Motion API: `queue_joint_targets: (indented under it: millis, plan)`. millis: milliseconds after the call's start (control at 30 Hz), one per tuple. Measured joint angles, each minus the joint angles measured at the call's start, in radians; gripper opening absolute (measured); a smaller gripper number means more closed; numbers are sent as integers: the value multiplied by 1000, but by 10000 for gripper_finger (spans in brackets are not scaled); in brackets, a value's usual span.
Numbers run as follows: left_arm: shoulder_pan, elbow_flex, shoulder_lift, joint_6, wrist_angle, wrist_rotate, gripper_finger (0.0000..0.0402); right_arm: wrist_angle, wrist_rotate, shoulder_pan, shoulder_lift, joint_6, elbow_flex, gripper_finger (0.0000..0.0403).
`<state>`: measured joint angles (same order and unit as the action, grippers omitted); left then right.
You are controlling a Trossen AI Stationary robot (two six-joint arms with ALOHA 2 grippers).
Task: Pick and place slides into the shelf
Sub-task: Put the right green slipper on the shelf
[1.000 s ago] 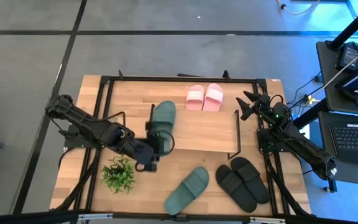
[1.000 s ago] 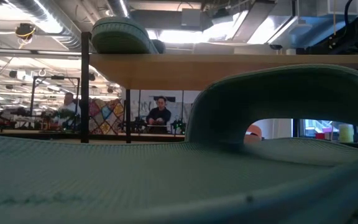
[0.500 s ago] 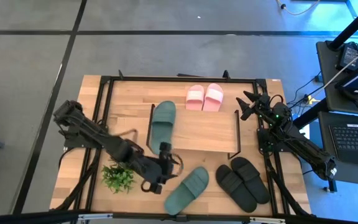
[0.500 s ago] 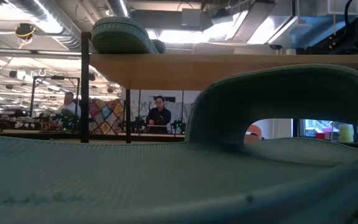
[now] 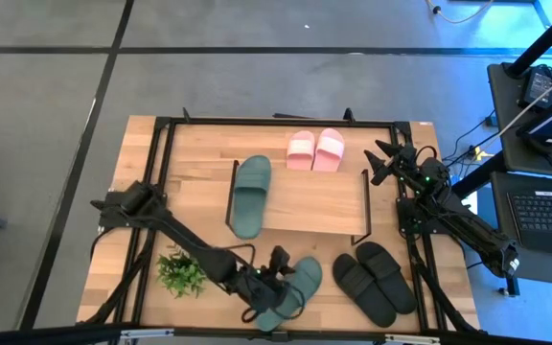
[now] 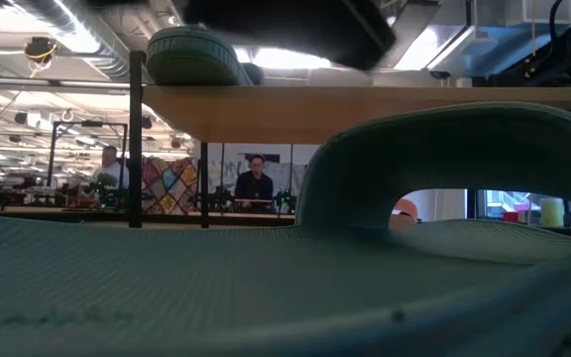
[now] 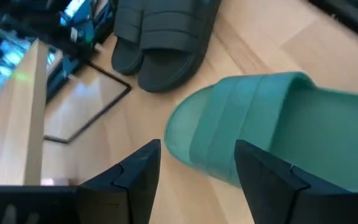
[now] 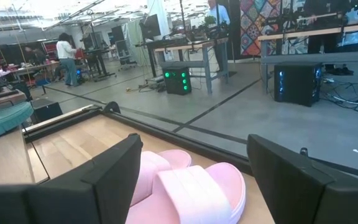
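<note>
One green slide [image 5: 250,183] lay on the shelf [image 5: 329,204]; the left end effector [image 5: 274,284], open and empty, hovered over its mate [image 5: 296,287], needing descent and closure.

Robotics lab or open workshop hall. Grey concrete floor [image 5: 46,115] with dark seams, exposed ceiling ducts [image 6: 77,20], rows of workbenches [image 8: 185,50] carrying computers and cabling, people [image 8: 64,50] standing at benches, laptop [image 5: 549,216] beside wooden table [image 5: 195,153].
</note>
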<state>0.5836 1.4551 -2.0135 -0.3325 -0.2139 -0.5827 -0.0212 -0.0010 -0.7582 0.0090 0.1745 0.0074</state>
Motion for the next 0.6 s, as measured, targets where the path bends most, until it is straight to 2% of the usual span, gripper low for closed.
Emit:
queue_joint_targets:
  millis: [133,333,467,600]
  plan:
    - [20,0,-46,-164,100,9,198,0,0,0,0,0,0,291]
    - [29,0,-47,-96,97,11,198,0,0,0,0,0,0,291]
    - [24,-1,-68,-108,91,19,198,0,0,0,0,0,0,291]
    - [21,-2,-80,-121,96,107,198,-1,0,0,0,0,0,291]
